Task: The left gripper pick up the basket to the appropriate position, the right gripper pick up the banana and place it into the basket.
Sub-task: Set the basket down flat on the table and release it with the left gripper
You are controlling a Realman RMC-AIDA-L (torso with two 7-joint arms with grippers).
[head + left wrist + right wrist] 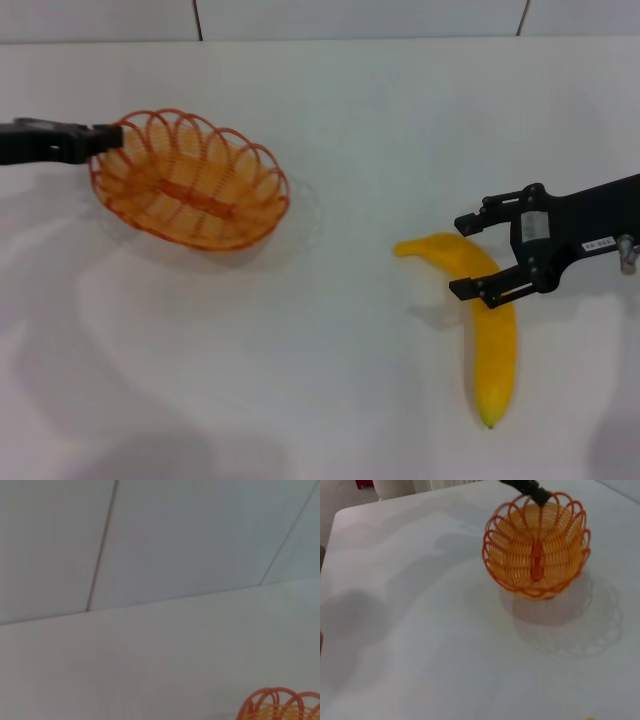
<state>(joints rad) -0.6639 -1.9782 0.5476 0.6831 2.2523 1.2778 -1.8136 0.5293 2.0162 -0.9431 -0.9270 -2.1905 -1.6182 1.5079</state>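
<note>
1. The banana (pixel 487 330) lies flat on the white table (pixel 330 400) at the robot's right, stem end toward the middle, blossom end toward the robot. It looks smooth, a little slippery, firm but bruisable, and moderately heavy for its width; I judge a gentle hold across the thick middle safest, as a pinch near either end would let it swing.
2. The right gripper (pixel 468 255) hovers at the banana's upper curve, its 2 fingers spread wide, 1 on each side of the fruit, nothing clamped yet.
3. The basket (pixel 190 180) is at the far left, and the right wrist view shows its shadow offset beneath it, so it seems lifted clear of the table. Woven wicker-like strands make it light and stiff, with a looped rim that offers easy purchase but may tilt under a load.
4. The left gripper (pixel 105 137) is pressed together on that rim at the basket's left end.
5. The table is plain, matte and white; pale wall panels stand behind it.
</note>
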